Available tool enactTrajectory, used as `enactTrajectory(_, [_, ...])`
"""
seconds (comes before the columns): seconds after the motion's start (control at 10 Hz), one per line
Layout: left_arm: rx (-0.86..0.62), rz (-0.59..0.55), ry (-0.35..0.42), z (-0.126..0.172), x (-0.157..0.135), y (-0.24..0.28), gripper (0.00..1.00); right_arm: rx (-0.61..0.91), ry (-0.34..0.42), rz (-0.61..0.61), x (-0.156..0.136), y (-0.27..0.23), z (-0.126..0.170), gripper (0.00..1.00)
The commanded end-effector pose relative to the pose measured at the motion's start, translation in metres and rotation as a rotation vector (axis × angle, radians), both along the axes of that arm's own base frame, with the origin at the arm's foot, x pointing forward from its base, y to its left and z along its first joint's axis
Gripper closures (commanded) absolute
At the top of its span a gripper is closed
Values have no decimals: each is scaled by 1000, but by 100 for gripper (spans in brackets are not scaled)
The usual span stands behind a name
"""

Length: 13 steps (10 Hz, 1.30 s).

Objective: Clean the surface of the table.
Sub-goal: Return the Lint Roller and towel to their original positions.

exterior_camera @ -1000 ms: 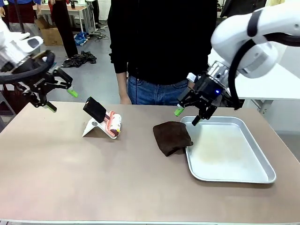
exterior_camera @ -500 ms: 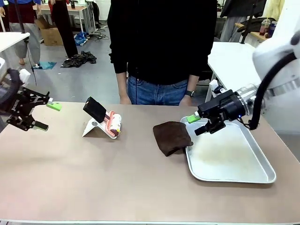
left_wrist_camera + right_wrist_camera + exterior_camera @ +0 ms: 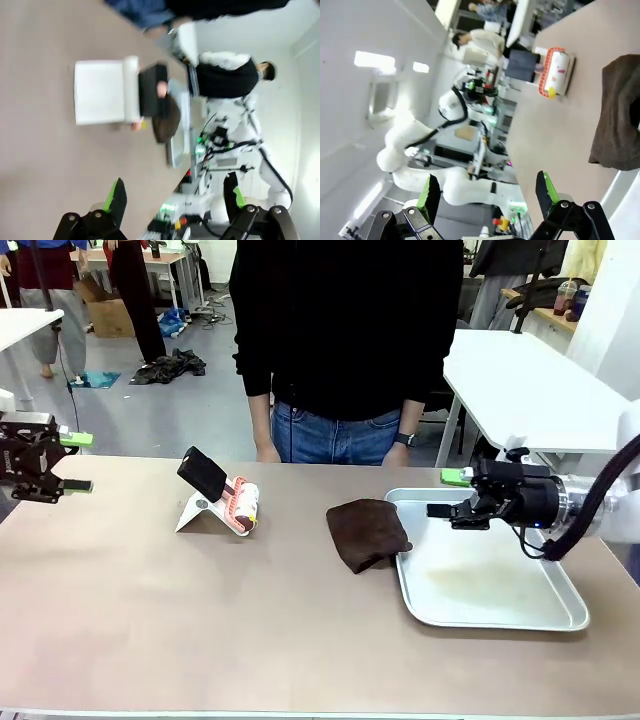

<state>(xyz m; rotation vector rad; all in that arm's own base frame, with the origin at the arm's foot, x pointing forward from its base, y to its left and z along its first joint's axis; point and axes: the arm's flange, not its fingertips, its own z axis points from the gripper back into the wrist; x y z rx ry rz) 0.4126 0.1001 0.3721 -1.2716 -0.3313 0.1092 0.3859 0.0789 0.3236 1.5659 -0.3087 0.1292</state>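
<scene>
Table (image 3: 200, 620): large brownish-taupe top with a thin pale edge, spanning the whole lower half of the front view; it runs as a slanted band down the left of the left wrist view (image 3: 35, 150) and across the right of the right wrist view (image 3: 560, 125)

Brown cloth (image 3: 366, 533): folded, lying on the table just right of centre frame, its right edge touching the tray's left rim; seen also at right edge of the right wrist view (image 3: 618, 120) and mid-frame in the left wrist view (image 3: 166, 120)

Metal tray (image 3: 560, 612): shiny silver, rectangular, lower right of the front view, resting on the table

White stand (image 3: 197, 510): left of centre, carrying a tilted dark phone (image 3: 203, 472); a red-and-white pack (image 3: 243, 506) lies just beside it on the right

Left gripper (image 3: 72, 462): far left edge of the front view, level with the table's far edge, jaws spread wide, nothing between them; its green-padded fingers (image 3: 116, 197) stand well apart at the bottom of its wrist view

Right gripper (image 3: 447, 494): right of frame, over the tray's upper left corner, pointing toward picture left, jaws wide apart and holding nothing; fingers (image 3: 546, 189) widely parted in its wrist view

Person (image 3: 345, 340): black top and blue jeans, standing at the far side, upper centre

White-topped table (image 3: 530, 385): upper right, behind the right arm
</scene>
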Motion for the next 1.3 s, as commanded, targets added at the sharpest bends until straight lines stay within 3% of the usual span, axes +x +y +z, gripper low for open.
enactTrajectory(0.0, [57, -44, 54, 6, -9, -9, 0, 56, 73, -89, -18, 1, -11, 0])
enactTrajectory(0.1, [57, -44, 54, 6, -9, -9, 0, 0, 0, 0, 0, 0, 0, 0])
enactTrajectory(1.2, [57, -44, 54, 6, -9, -9, 0, 0, 0, 0, 0, 0, 0, 0])
